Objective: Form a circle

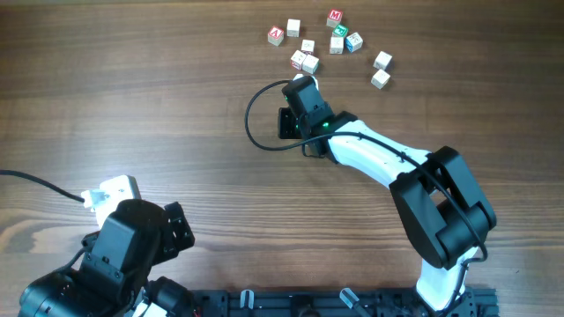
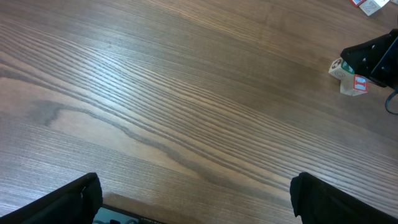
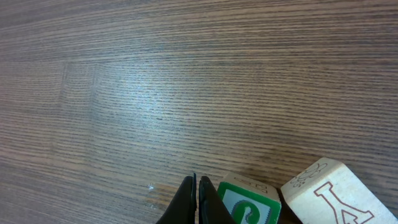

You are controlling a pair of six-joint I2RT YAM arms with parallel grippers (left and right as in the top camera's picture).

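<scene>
The circle is a small clump of two tiny wooden cubes (image 1: 305,62) lying side by side. In the right wrist view one is green-faced (image 3: 249,202) and the other bears a red outline letter (image 3: 329,193). My right gripper (image 3: 198,186) is shut with nothing in it, and its tips rest against the left side of the green-faced cube. From above, the right gripper (image 1: 308,81) sits just below the clump. The left wrist view shows the same two cubes (image 2: 347,76) far off at the right edge. My left gripper (image 2: 199,205) hangs open over bare wood, near the front left.
Several loose letter cubes (image 1: 338,31) are scattered beyond the clump, and two plain ones (image 1: 381,70) lie to its right. A black cable (image 1: 256,114) loops left of the right wrist. The left arm (image 1: 132,246) fills the front left corner. A black rail (image 1: 308,304) runs along the front edge.
</scene>
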